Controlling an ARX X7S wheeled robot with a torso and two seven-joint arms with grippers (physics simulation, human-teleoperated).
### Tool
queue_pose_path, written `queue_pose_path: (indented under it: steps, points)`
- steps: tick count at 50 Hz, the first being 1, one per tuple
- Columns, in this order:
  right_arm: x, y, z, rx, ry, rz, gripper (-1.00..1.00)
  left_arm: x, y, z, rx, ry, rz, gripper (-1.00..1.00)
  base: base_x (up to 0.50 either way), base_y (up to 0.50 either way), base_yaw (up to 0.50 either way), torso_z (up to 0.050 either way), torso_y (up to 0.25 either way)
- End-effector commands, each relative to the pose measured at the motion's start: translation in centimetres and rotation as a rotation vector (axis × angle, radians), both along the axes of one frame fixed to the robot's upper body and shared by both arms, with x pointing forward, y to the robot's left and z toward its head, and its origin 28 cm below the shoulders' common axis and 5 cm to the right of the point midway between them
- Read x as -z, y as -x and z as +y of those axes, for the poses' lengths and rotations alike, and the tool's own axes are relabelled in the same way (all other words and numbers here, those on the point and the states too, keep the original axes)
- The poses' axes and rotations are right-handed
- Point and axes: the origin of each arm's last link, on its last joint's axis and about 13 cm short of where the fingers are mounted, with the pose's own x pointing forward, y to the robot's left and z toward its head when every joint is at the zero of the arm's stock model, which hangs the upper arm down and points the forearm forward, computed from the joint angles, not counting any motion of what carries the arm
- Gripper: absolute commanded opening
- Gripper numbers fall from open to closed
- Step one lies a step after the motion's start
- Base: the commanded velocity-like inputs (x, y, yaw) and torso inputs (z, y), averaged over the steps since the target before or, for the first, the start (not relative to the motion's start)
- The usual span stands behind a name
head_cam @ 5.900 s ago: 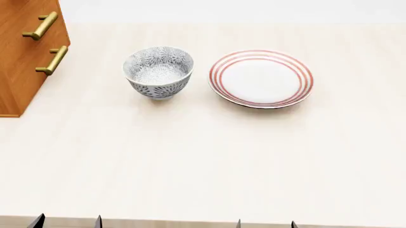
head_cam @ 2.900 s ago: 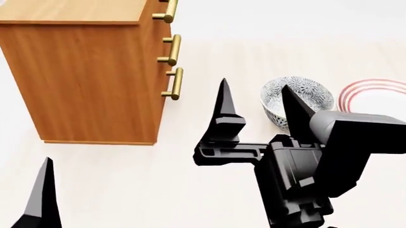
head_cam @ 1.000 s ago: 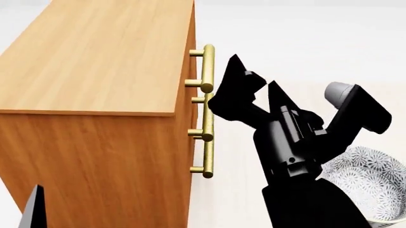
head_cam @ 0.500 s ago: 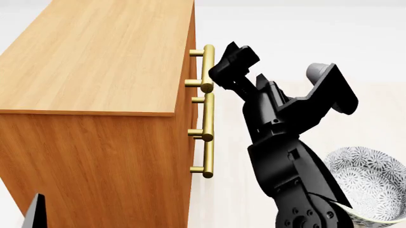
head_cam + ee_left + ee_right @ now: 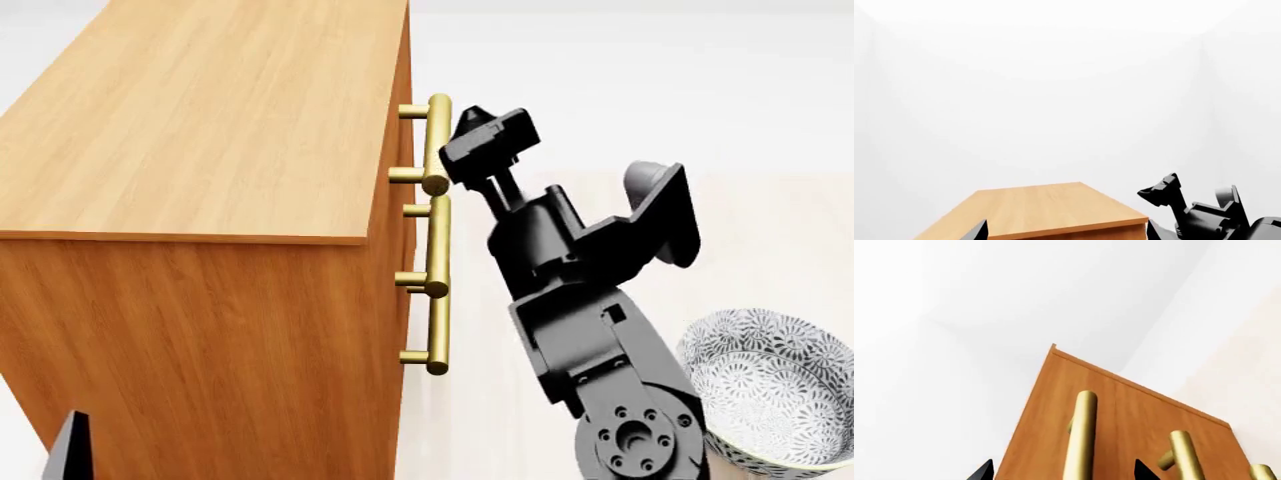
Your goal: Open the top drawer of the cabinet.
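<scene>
While a second ago the right gripper [image 5: 470, 140] sat a little off the brass, it has now closed in on the top handle [image 5: 437, 143], its fingers [image 5: 982, 472] apart with the bar between their tips in the right wrist view; from the head view I cannot tell whether they touch it yet. That reads as the reach nearly done, with the clamp and the pull not yet begun. The top drawer [image 5: 404, 120] looks shut, its front flush with the two below, at about 12 o'clock on the cabinet [image 5: 214, 200], which fills the view from 9 to 12 o'clock. The left gripper [image 5: 67, 455] hangs low at 7 o'clock; only one tip shows, so its fingers' spread I cannot tell. A patterned bowl [image 5: 781, 385] stands at 4 o'clock on the pale tabletop [image 5: 747, 250]. Around it the room is bare white wall [image 5: 1054, 90].
</scene>
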Motion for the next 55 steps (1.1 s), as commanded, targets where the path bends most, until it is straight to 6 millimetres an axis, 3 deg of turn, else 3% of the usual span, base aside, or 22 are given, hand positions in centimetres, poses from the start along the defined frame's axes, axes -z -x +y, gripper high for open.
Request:
queue_pose_path:
  steps: [1,10,55]
  points:
    - [0.6,-0.3,0.5,-0.042,-0.108,0.019,1.00,0.0,0.1,0.0,-0.008,-0.003,-0.004,1.00,0.00,0.00,0.00,0.000,0.000]
    - [1.3,-0.5,0.8,-0.048,-0.185,0.023,1.00,0.2,-0.1,0.0,-0.008,-0.003,0.001,1.00,0.00,0.00,0.00,0.000,0.000]
    - [3.0,-1.3,2.8,-0.083,-0.163,0.071,1.00,-0.1,0.2,0.4,-0.027,0.001,-0.017,1.00,0.00,0.00,0.00,0.000,0.000]
